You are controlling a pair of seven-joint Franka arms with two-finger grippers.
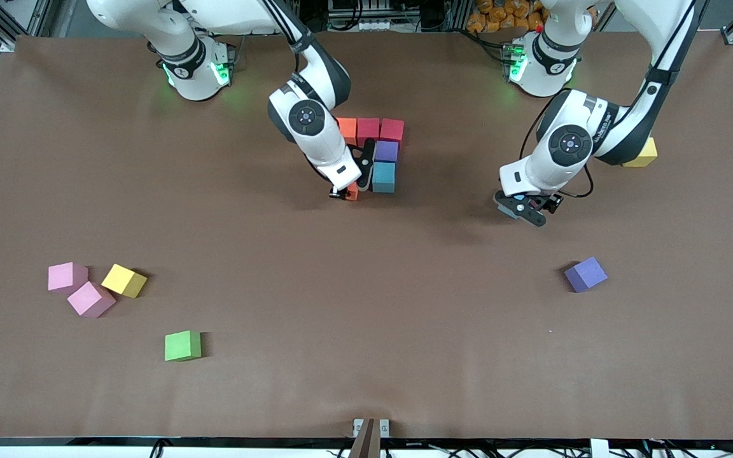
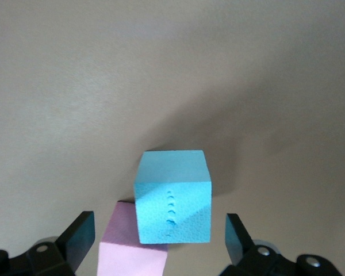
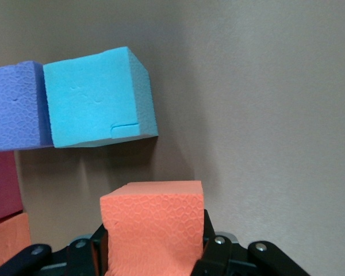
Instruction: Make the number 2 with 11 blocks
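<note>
"Blocks (image 1: 368, 130) for the number 2 (image 1: 379, 152): where do they stand, and what could spoil it?"

"Number 2 sits at the worktop's (image 1: 366, 305) centre, toward twelve o'clock; five cubes are laid. An orange and two crimson ones make the top row; the purple block (image 1: 386, 151) lies at six o'clock of the row's end cube, toward the left arm's end; the light blue block (image 1: 383, 177) lies at six o'clock of that."

"And the end effectors?"

"The right end effector (image 1: 349, 189) is clamped on an orange block (image 3: 152, 224), at nine o'clock of the light blue one and just beside it; I cannot tell whether they touch. The left end effector (image 1: 522, 213) is over a light blue and a pink block at three o'clock of the digit, fingers spread, holding nothing."

"The risk?"

"A skewed set-down could shove the light blue cube off the column; the foam looks light and may cling to a finger on release, dragging the row crooked."

"Their look?"

"Matte, pitted, equal cubes; spares lie loose at eight o'clock and four o'clock."
</note>
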